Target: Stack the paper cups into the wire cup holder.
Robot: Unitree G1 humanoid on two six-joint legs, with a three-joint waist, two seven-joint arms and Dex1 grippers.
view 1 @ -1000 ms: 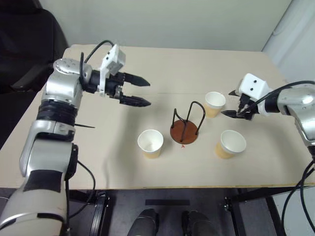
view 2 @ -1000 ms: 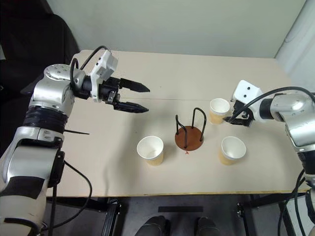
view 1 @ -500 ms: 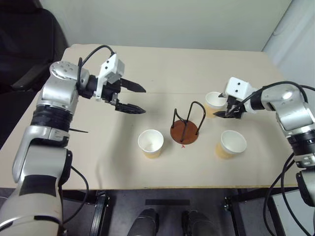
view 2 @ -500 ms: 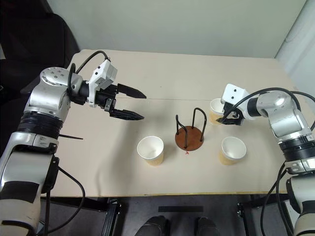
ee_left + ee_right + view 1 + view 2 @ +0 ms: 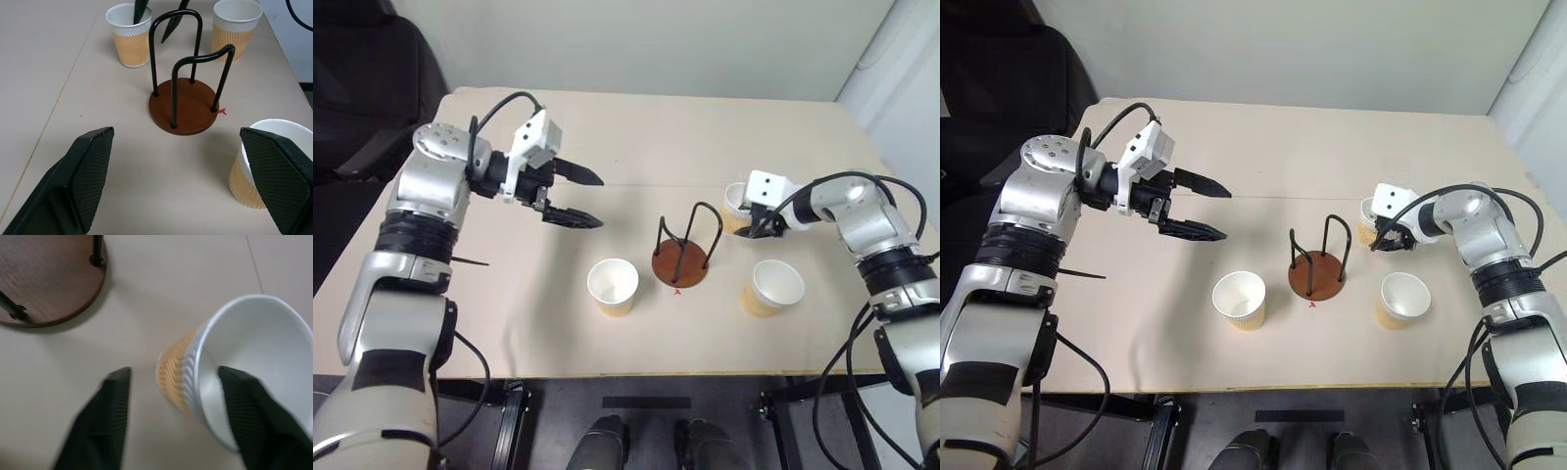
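Nearest me, I see two paper cups upright near the tabletop's (image 5: 509, 323) front edge: one (image 5: 613, 285) at 7 o'clock of the wire cup holder (image 5: 680, 257), another (image 5: 772, 287) at 4 o'clock, with bare beige surface between them. The holder stands mid-table, empty. At its 2 o'clock, my right end effector (image 5: 756, 223) straddles the third cup's (image 5: 234, 367) wall, one finger inside, one outside, part closed. My left end effector (image 5: 582, 199) hovers wide open and empty at 10 o'clock. Beyond lies open tabletop, then a pale wall.
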